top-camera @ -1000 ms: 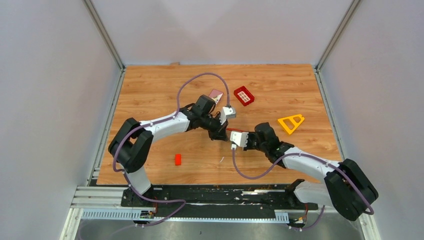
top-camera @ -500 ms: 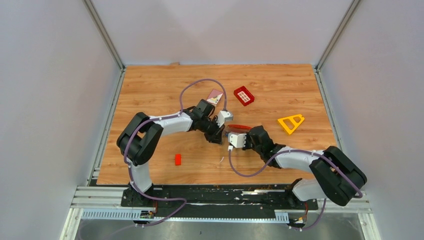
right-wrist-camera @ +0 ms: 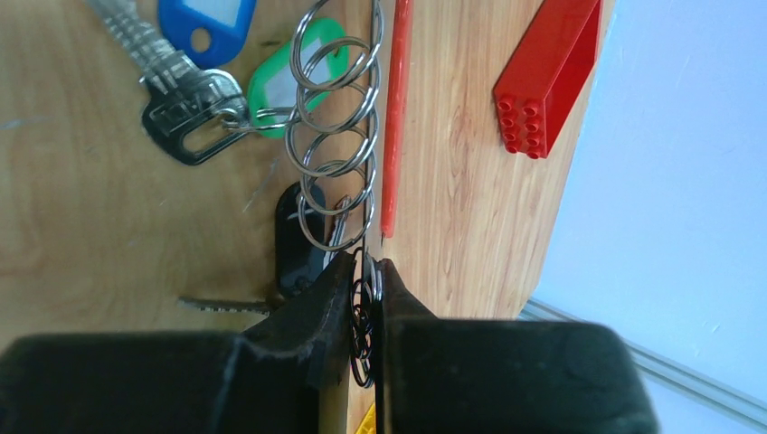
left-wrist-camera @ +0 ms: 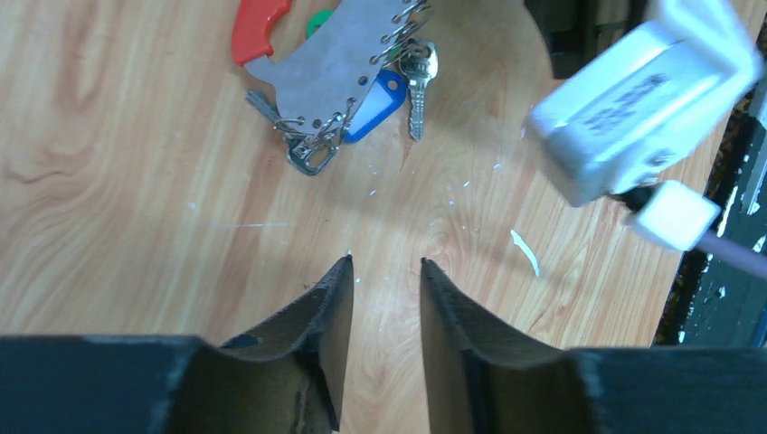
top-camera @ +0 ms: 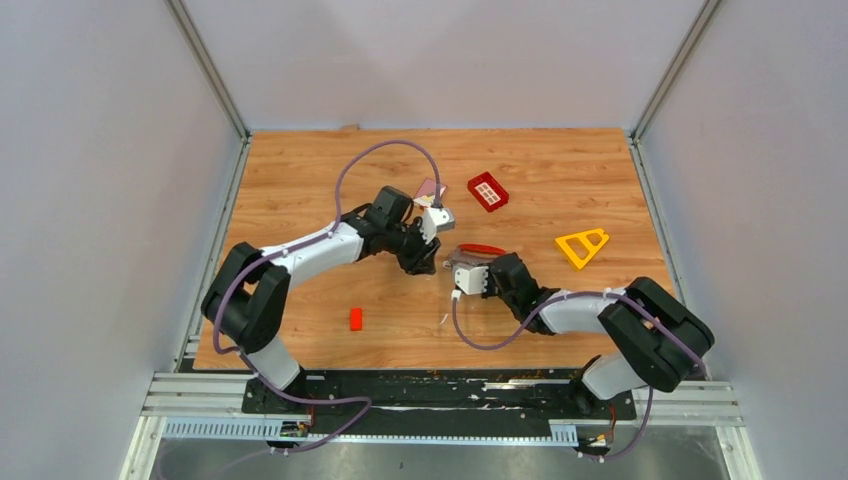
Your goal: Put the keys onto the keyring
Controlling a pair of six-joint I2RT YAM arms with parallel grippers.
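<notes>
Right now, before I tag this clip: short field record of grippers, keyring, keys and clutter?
keyring: grey plate, red end, row of wire rings
keys: blue tag, green tag, black head; bunched at the rings
left gripper: open, empty, short of the keyring
right gripper: shut on the keyring's rings
clutter: red tray, yellow triangle, red block
</notes>
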